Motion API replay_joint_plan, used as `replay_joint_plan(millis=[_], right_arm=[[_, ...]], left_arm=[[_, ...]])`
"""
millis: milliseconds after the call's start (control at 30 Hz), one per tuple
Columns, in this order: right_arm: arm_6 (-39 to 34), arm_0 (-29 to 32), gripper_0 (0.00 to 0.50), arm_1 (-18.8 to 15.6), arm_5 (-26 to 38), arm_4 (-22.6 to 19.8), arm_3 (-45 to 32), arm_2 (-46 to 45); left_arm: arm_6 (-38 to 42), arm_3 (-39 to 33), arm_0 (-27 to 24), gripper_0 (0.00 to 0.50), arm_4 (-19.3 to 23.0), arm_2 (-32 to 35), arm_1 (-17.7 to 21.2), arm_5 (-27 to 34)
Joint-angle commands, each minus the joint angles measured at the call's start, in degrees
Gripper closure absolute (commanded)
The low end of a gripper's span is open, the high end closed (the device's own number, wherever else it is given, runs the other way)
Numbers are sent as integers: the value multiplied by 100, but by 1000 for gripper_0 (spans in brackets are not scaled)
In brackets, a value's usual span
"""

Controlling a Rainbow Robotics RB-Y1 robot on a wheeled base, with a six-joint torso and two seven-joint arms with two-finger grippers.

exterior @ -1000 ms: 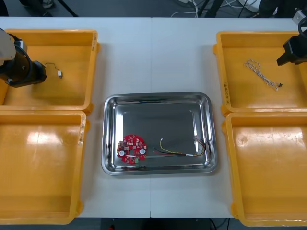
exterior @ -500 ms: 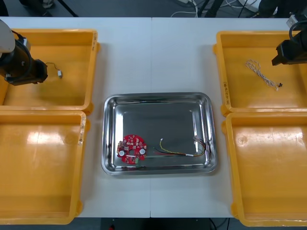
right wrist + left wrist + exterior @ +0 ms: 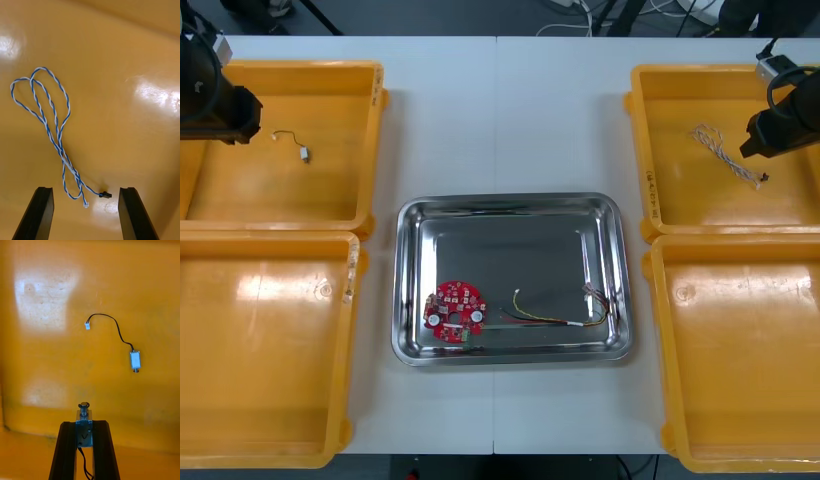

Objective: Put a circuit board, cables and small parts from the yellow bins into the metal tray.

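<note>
Two claws: mine, one over each far bin (image 3: pixel 700 70).
Left claw (image 3: pixel 84 423): narrow, pinching a part (image 3: pixel 84 415) to carry it out.
Right claw (image 3: pixel 86 191): wide, straddling the cable (image 3: pixel 52 123) near its plug, ready to close.
Tray (image 3: pixel 408 260): between my claws, holding the board (image 3: pixel 456 310).

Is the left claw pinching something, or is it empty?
Pinching. The left gripper has its fingers shut on a small metal part with a black wire, above a yellow bin.

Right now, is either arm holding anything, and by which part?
The left tool pinches a small metal part by its body, round tip poking out. The right tool is open over the blue and white cable, holding nothing.
</note>
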Motion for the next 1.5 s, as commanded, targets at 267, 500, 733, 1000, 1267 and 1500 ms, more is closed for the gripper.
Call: replay_joint_plan(millis=[267,500,733,1000,1267,1500], right_arm=[[1113,-320,0,265,-318,178,64,81],[1798,-320,0,326,-327,240,81,81],[1825,-302,0,326,-415,363,90,72],[1693,-302,0,318,-1012,407,653,-332],[1578,-302,0,318,-1021,442,653,-323],[1447,-249,0,353,-1030,398,644,-323]], left_arm=[[614,-1580,29,500,27,103,194,1239],[1510,-2354,20,500,124,-371,-34,1511],[2284,-2837,20,500,282,-864,-351,1616],[3215,-3198,29,500,423,-1567,-790,1590],[3962,-3242,47,500,520,-2173,-1124,1300],[4288,-3242,310,500,520,-2657,-1230,808]])
